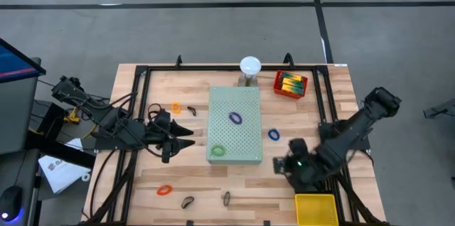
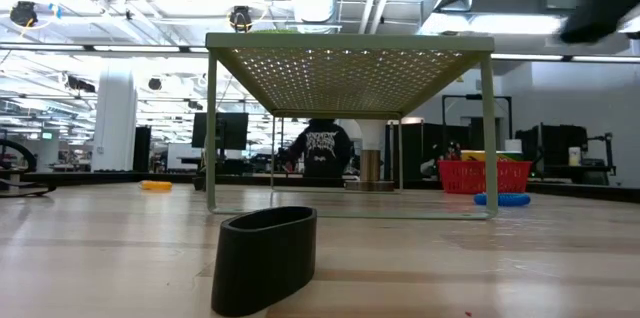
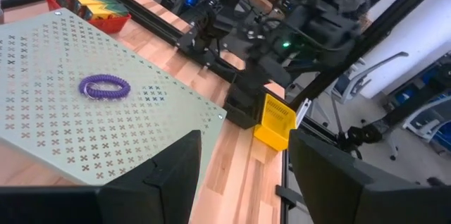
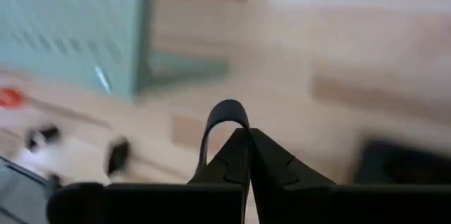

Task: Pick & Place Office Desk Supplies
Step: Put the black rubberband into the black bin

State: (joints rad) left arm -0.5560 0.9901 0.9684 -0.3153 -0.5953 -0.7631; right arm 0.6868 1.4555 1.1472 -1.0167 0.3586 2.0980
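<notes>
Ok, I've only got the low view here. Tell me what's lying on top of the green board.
Observer: A purple band loop and a green band loop lie apart on the green board.
Operator: Give me the left gripper.
Observer: The left gripper is open and empty, beside the board's left edge.
Operator: Now the right one.
Observer: The right gripper is shut, with a thin black loop pinched at its tips, off the board's front right corner.
Operator: Name what's in that red basket.
Observer: The red basket holds yellow-green printed boxes.
</notes>
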